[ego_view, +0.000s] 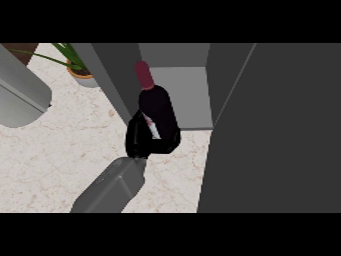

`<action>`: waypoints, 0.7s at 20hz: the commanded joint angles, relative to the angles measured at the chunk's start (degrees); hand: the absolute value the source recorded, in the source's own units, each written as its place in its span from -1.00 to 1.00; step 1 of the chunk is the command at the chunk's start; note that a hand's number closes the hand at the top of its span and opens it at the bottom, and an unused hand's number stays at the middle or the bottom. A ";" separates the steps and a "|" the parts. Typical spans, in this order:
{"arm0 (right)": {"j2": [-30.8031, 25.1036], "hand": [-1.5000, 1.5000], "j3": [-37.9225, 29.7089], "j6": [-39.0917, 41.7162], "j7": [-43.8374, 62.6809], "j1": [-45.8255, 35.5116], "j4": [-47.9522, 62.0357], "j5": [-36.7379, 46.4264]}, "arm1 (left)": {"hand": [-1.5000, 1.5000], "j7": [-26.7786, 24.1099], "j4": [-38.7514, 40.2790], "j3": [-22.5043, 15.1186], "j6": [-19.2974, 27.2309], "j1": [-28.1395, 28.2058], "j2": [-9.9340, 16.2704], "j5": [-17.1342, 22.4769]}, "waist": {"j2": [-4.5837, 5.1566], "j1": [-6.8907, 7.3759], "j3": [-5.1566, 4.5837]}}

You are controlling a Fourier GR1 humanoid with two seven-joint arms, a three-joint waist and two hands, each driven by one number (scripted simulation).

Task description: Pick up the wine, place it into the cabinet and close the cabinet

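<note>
Wine (157, 102) gripped in right hand (142, 140) at cabinet (179, 95).

wine (157, 102) before open cabinet (177, 95), plant (73, 60) left

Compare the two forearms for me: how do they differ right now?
The right forearm rises from the lower edge, its hand curled round the wine bottle at the open cabinet. The left forearm is out of sight, and its hand too. The right one is grey.

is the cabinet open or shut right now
Open: the cabinet shows its pale inside, and its door is swung out to the right of the wine.
</note>
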 commanded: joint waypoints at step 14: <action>1.26 -1.00 2.73 -0.03 -1.54 2.03 -0.53 1.89 | 1.00 2.71 16.99 6.97 -0.43 -19.80 -0.01 6.38 | 0.16 -0.56 -0.01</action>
